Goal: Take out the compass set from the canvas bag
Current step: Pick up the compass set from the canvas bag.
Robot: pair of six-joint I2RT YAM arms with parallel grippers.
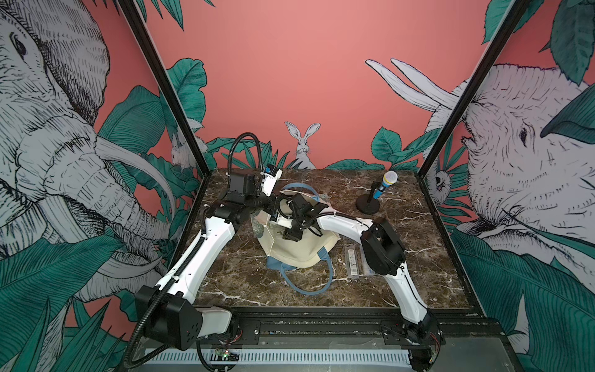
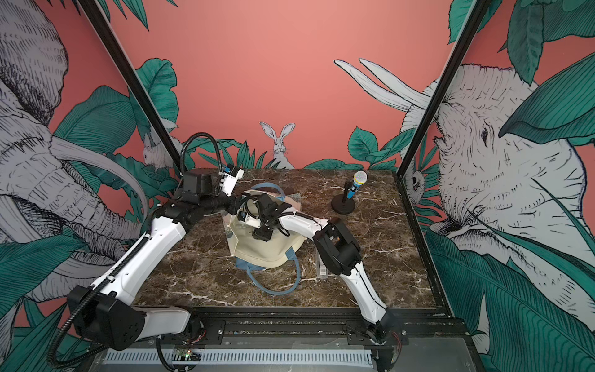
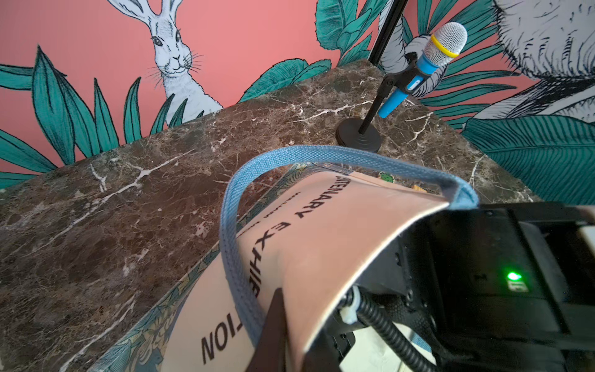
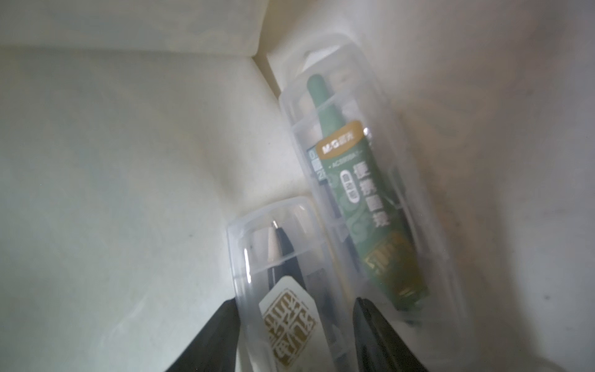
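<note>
Inside the canvas bag (image 1: 299,251), which is slumping at the centre of the marble surface (image 1: 241,283) in both top views, the right end effector (image 4: 294,301) is reaching toward the compass set. Its two dark fingers are showing at the lower centre of the right wrist frame, standing apart on either side of the compass set (image 4: 280,257), a clear plastic case with a pencil tip inside. Whether they are pressing on it I cannot tell. A second clear case (image 4: 370,193), holding a green-labelled tool, is leaning just beside and partly behind it, running toward the top centre of that frame. The left end effector (image 3: 278,309) is clamping shut on the bag's lettered panel beside the blue strap (image 3: 322,154), holding the mouth up and open.

Doing this step well probably means closing squarely across the nearer case's narrow sides, well down its length, without catching the second case or the lining. The case can then be drawn out along the opening while the left side is holding the mouth wide.
</note>
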